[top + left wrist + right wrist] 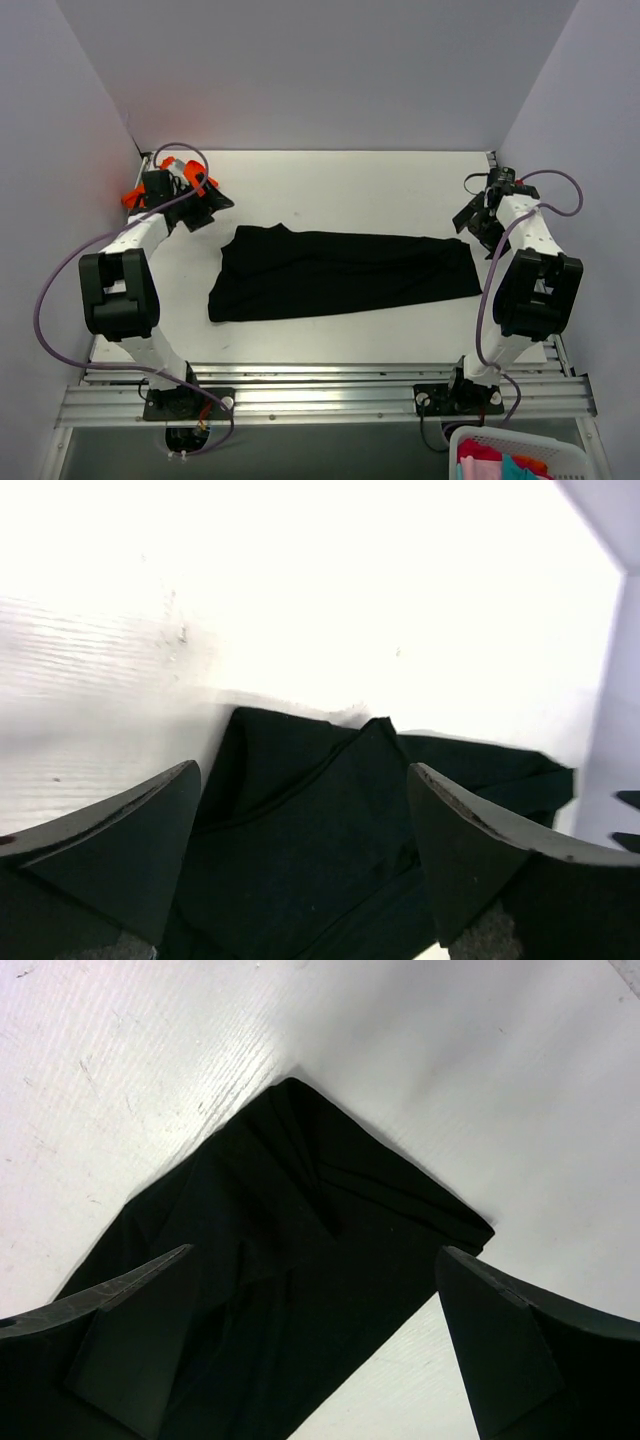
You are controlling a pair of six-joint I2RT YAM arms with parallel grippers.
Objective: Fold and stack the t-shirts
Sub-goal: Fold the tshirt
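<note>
Folding step in hand, by the look of it. Stretched across the middle of the tabletop [330, 190]: the black t-shirt [345, 272], narrowed to a long band running left to right, not yet a compact, stack-ready fold. Poised near the band's left end, just off the cloth in the top view: the left hand [302, 780], fingers spread wide, gripping nothing. Same story at the far end: right hand [315, 1252], released and empty, looking down on the right-end corner. Next move probably calls for a drop onto an end, a pinch through all layers at the edge, then a carry across to halve the band. Needs a low, clean pinch, with thin soft cloth prone to slipping and layers prone to parting.

Hard to make out: layer count, sleeves, collar, all lost in flat black. The orange t-shirt is on the tabletop, in the top-left corner, partly hidden by the left gripper. Scraps of bright cloth in a white basket [520, 434], cut off at the bottom right corner. The orange t-shirt is not among them.
</note>
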